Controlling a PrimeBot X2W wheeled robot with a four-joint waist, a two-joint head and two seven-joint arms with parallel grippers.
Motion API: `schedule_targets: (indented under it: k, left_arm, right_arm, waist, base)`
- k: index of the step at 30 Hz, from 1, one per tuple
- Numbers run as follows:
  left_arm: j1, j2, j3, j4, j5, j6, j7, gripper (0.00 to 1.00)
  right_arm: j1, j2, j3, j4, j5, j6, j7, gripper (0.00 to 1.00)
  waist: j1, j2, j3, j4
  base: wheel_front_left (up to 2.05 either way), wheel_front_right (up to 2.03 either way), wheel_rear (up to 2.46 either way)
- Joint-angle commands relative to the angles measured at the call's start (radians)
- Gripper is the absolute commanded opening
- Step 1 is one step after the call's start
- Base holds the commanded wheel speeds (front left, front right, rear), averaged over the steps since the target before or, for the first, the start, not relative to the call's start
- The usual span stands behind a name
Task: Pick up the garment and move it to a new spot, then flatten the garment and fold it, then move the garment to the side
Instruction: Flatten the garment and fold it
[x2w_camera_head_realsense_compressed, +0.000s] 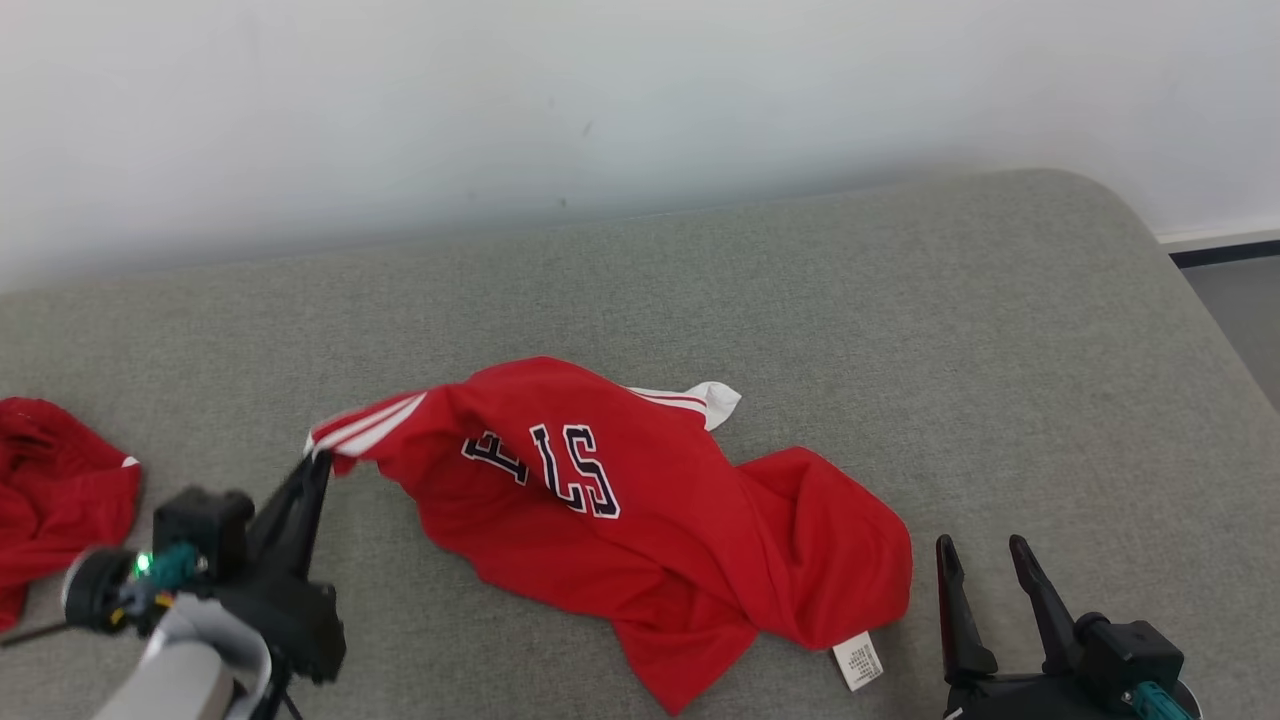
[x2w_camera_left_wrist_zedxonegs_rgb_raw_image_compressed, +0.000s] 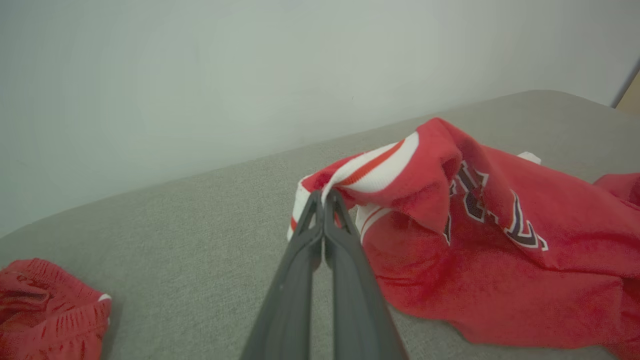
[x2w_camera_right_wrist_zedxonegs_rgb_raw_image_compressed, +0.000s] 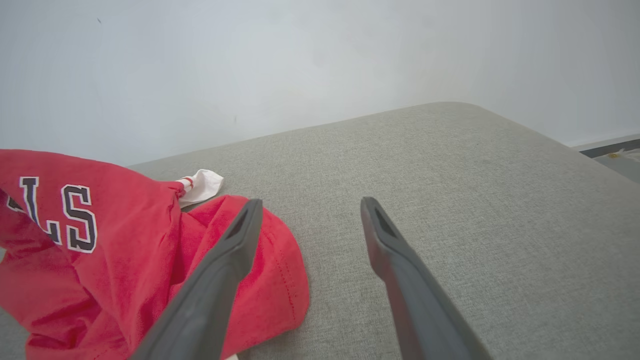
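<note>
You work on a grey padded surface against a pale wall; a second red cloth lies at far left, well apart. The left gripper pinches the striped edge of the shirt, crumpled mid-surface: treat it as light, limp and prone to bunching, and grip at hems or corners. The right gripper stands spread and empty near its right end.

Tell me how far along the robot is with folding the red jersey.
Early. Done: the left gripper is shut on the white-striped trim of the red lettered jersey. In hand: that corner looks lifted, while the rest lies crumpled on the grey fabric surface. Left: carrying it to a new spot, flattening, folding, moving aside. The right gripper is open and empty beside the jersey.
</note>
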Motion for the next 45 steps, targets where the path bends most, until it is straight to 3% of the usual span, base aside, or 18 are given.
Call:
schedule_targets:
  k: [1,18,20,31,38,41,45]
  left_arm:
    - [0.037,-0.011,0.015,-0.007,-0.010,0.008,-0.005,0.00]
    - [0.217,-0.078,0.089,0.004,0.040,-0.003,-0.005,0.00]
    - [0.222,-0.087,0.108,-0.012,0.055,0.002,-0.005,1.00]
    - [0.351,-0.167,0.399,-0.290,0.241,0.035,-0.005,1.00]
    - [0.488,-0.283,0.563,-0.416,0.382,-0.003,-0.005,1.00]
    - [0.534,-0.341,0.623,-0.428,0.422,-0.029,-0.005,1.00]
    - [0.566,-0.373,0.664,-0.392,0.478,-0.061,-0.005,1.00]
  right_arm:
    - [0.000,0.000,0.002,-0.001,-0.006,0.004,-0.001,1.00]
    - [0.026,0.000,0.002,0.006,-0.014,0.004,-0.001,1.00]
    - [0.032,0.000,0.001,0.007,-0.015,0.004,-0.001,1.00]
    - [0.032,0.000,0.000,0.004,-0.029,0.004,-0.001,1.00]
    - [0.040,0.000,0.009,0.017,-0.034,0.004,-0.001,1.00]
    - [0.045,0.000,0.019,0.032,-0.036,0.004,-0.001,1.00]
    - [0.047,0.000,0.051,0.057,-0.039,0.004,-0.001,1.00]
  waist:
    - [0.0000,0.0000,-0.003,0.008]
    - [0.0000,0.0000,-0.042,0.073]
    - [0.0000,0.0000,-0.049,0.083]
    - [0.0000,0.0000,-0.061,0.113]
    - [0.0000,0.0000,-0.060,0.120]
    - [0.0000,0.0000,-0.058,0.128]
    - [0.0000,0.0000,-0.058,0.141]
  base:
    - [0.00,0.00,0.00]
    - [0.00,0.00,0.00]
    - [0.00,0.00,0.00]
    - [0.00,0.00,0.00]
    - [0.00,0.00,0.00]
    - [0.00,0.00,0.00]
    - [0.00,0.00,0.00]
